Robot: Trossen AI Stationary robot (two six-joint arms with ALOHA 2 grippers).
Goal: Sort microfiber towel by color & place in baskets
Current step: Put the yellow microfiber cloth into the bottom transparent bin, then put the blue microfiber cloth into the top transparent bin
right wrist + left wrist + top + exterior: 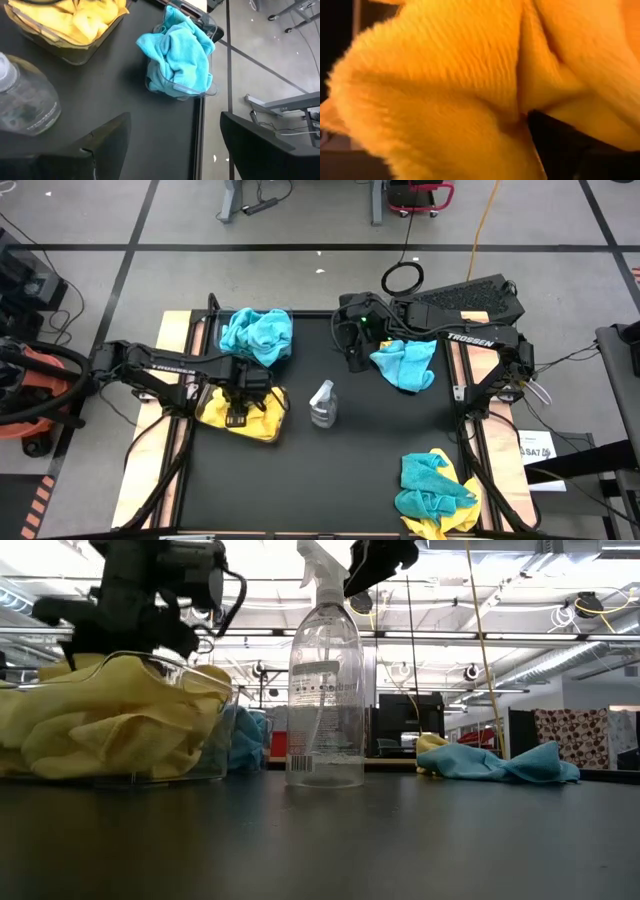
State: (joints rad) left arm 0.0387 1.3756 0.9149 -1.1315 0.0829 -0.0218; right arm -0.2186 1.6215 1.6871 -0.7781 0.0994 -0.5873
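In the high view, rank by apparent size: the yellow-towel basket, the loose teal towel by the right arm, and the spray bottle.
1. Yellow-towel basket, though the left gripper hides part of it.
2. Loose teal towel: looks close to the basket in spread, so the order of these two is unsure.
3. Spray bottle: clearly smallest.

1. Yellow towels [258, 418]: crumpled, filling the clear basket [205, 755] at the desk's left side
2. Teal towels [258, 332]: bunched in the second clear basket [212, 30] at the desk's far left
3. Loose teal towel [406, 364]: crumpled flat on the desk, far right
4. Mixed teal-and-yellow towel pile [435, 492]: heaped at the desk's near right corner
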